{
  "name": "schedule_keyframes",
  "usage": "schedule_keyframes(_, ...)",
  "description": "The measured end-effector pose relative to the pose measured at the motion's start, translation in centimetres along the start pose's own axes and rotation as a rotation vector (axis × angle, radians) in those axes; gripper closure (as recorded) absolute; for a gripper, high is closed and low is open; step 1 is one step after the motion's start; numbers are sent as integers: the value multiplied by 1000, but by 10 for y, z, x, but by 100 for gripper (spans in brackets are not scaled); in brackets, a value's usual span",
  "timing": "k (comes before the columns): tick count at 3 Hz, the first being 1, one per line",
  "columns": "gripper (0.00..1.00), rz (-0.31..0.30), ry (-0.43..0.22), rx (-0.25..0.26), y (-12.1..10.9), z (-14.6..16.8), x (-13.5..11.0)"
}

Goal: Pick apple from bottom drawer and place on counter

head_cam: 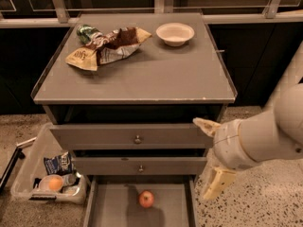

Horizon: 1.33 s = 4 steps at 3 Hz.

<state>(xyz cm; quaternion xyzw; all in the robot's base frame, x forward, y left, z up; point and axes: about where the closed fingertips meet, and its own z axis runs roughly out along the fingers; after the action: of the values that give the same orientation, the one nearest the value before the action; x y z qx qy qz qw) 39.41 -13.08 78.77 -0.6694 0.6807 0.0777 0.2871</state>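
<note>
A white bowl [175, 33] sits at one o'clock. Crumpled snack bags [111, 48] lie at eleven, a green can [88, 32] touching their ten-o'clock end. At eight o'clock a clear plastic bin [26, 171] on the speckled floor [265, 207] holds an orange fruit [55, 182] and a blue packet [58, 163].
</note>
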Motion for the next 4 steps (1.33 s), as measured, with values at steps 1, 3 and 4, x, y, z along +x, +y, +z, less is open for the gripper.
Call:
schedule_keyframes(1,0,24,5,-43,18,60,11)
schedule_keyframes(3,0,44,-71,0,30,144,53)
schedule_keyframes(4,0,5,-112,-1,26,183,79)
